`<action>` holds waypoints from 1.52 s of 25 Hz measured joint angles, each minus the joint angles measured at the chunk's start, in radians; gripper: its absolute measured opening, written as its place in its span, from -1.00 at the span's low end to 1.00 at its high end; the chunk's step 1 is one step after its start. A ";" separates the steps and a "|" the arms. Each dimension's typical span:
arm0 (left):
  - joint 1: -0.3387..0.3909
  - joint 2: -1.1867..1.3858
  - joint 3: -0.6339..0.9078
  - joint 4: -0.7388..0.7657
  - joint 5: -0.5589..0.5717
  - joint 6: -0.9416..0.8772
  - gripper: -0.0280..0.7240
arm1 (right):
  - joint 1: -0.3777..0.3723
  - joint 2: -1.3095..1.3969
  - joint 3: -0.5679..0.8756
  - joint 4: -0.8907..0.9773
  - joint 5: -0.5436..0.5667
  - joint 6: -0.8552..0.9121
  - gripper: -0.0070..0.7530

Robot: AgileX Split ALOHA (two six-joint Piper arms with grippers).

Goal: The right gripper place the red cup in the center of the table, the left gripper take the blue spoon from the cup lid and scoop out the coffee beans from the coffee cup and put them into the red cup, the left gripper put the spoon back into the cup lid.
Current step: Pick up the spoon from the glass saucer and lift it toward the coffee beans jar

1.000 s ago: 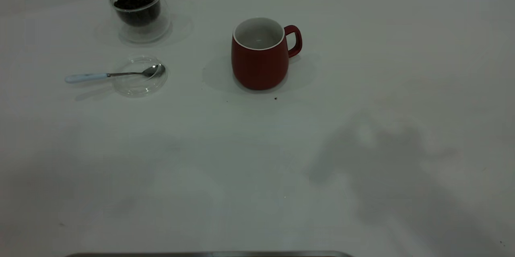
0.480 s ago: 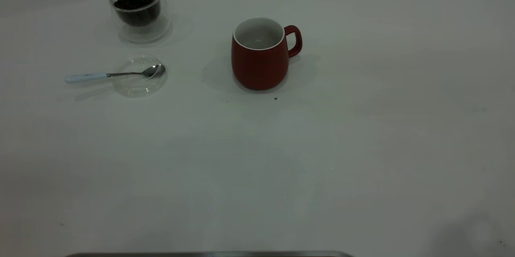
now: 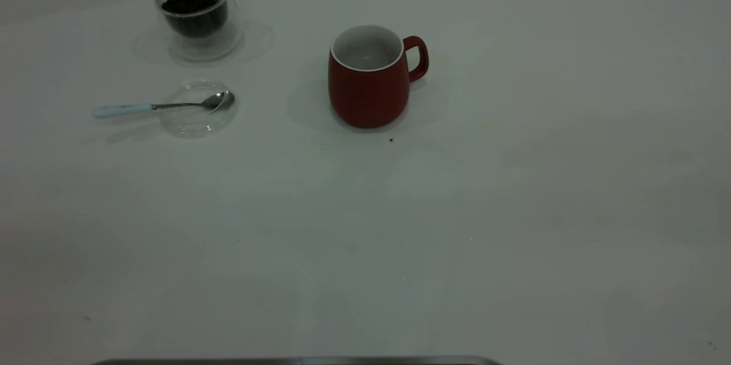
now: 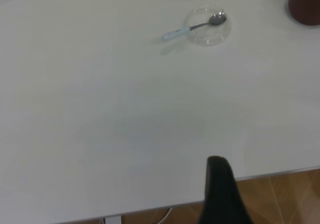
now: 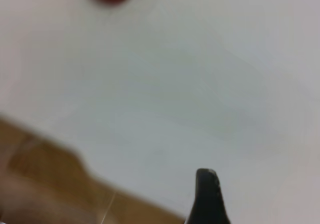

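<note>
Lying crosswise, blue spoon (image 3: 154,106): bowl in cup lid (image 3: 197,116), handle pointing left; both grippers' fingers' spread indiscernible.

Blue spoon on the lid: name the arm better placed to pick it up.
Left, probably. The blue spoon lies across the cup lid on the table's left side, and the left wrist view shows both ahead of the left gripper.

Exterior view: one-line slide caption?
Red cup stands mid-table; blue spoon rests on cup lid near bean-filled coffee cup.
</note>
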 joint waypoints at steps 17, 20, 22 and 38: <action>0.000 0.000 0.000 0.000 0.000 0.000 0.53 | -0.201 -0.156 0.099 -0.013 -0.039 0.007 0.57; 0.000 0.000 0.000 0.000 0.000 0.000 0.53 | -0.215 -0.156 0.099 -0.012 -0.039 0.007 0.57; 0.000 0.000 0.000 0.000 0.000 0.000 0.53 | -0.218 -0.156 0.100 -0.009 -0.039 0.007 0.57; 0.000 0.000 0.000 0.000 0.000 -0.002 0.53 | -0.218 -0.156 0.103 -0.009 -0.038 0.007 0.57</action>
